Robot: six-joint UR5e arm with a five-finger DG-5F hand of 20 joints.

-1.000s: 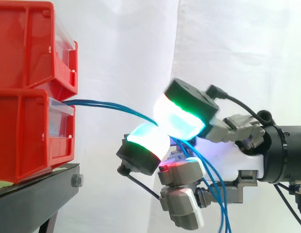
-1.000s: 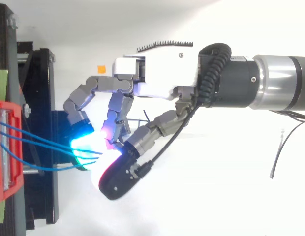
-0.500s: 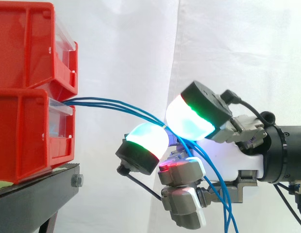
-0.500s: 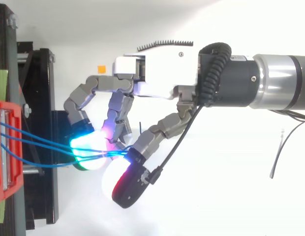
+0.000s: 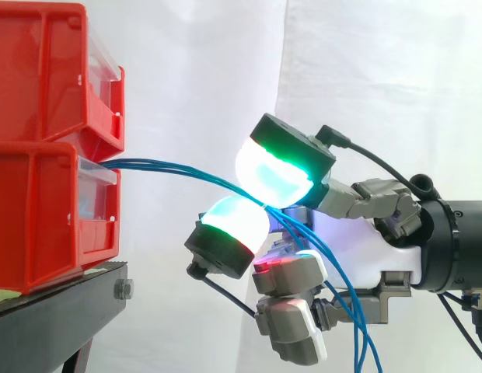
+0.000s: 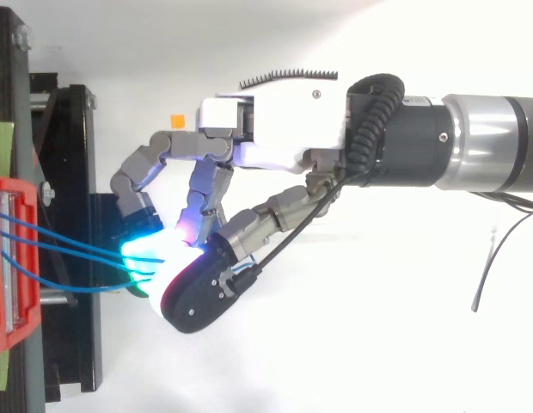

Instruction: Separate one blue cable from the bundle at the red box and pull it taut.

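Observation:
Three blue cables [image 5: 163,166] leave the lower red bin [image 5: 39,217] and sag rightward to my hand [image 5: 358,249]. They pass between the thumb's green-white pad [image 5: 272,167] above and a cyan-white finger pad [image 5: 233,225] below, which press together on them. Behind the pinch the cables drop past the palm toward the bottom edge. In the top view the hand [image 6: 284,129] reaches left toward the red bin [image 6: 9,327], and the cables [image 6: 86,290] fan out from the bin and meet at the glowing pads. The other fingers are curled below the cables.
A second red bin [image 5: 39,70] is stacked on the lower one, both on a black stand [image 5: 62,311]. A white curtain hangs behind. A thin dark wire [image 6: 490,258] lies at the right of the top view.
Half a second ago the thumb had swung away from the finger pad and off the cables. It has now come back down on them, further toward the bin. The arm has not shifted.

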